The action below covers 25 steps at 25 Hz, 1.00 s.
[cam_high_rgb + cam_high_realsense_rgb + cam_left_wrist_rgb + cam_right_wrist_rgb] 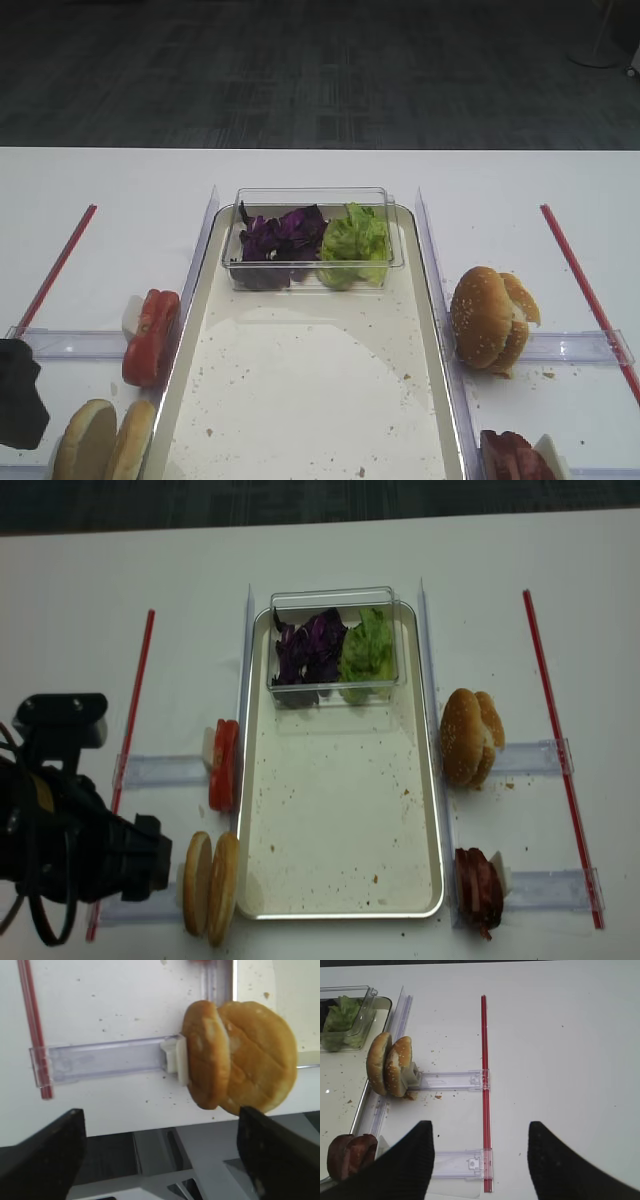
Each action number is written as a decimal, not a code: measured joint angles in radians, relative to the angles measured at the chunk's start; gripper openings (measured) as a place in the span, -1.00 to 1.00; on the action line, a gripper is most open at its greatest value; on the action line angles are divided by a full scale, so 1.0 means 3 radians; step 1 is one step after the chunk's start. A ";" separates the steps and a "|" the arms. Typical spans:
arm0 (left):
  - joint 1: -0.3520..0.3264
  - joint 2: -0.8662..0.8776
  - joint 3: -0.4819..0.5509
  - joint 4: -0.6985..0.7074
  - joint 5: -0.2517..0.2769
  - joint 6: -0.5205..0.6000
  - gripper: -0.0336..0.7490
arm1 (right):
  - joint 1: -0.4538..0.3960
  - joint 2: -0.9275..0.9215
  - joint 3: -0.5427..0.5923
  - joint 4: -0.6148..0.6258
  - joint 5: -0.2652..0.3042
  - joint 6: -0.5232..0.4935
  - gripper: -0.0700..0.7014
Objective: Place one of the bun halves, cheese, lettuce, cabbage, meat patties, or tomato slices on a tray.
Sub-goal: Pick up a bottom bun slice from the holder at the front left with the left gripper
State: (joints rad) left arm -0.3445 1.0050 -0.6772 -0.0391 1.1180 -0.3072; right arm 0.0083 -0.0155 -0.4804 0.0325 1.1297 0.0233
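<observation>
At the near left edge of the desk (80, 590), the left pincer (160, 1160) hangs just short of the bun halves (210, 885), its two dark fingers (40, 1160) spread wide with nothing between them. The two bun halves stand on edge side by side, flat faces turned left and right, pressed against a white stop at the end of a clear plastic rail (105, 1057); they sit just outside the tray's near left corner. The right pincer (480, 1160) is likewise open and holds nothing, above bare desk near a red strip (485, 1090). Beside it, at the tray's near right corner, the meat patties (478, 888) stand on edge.

The tray (340, 810) lies lengthwise, running from near to far, its floor scattered with crumbs. Midway along its left rim the tomato slices (223, 765) stand on edge; opposite, a sesame bun (468, 738) stands on edge at the right rim. At the far end a clear tub (335, 645) sits on the tray, holding cabbage (310, 650) at left and lettuce (368, 652) at right.
</observation>
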 joint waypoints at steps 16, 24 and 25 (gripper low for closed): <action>-0.1625 0.0935 -0.0546 0.0374 -0.0163 -0.1489 0.53 | 0.0000 0.0000 0.0000 0.0000 0.0000 0.0000 0.34; -0.1632 0.1180 -0.0561 0.0282 -0.0431 -0.1503 0.53 | 0.0000 0.0000 0.0000 0.0000 0.0000 0.0000 0.34; -0.1632 0.1201 -0.0561 0.0282 -0.0449 -0.1503 0.53 | 0.0000 0.0000 0.0000 0.0000 0.0000 0.0000 0.34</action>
State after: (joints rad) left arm -0.8342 1.3655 -0.8455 0.0456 0.9832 -0.7581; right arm 0.0083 -0.0155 -0.4804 0.0325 1.1297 0.0233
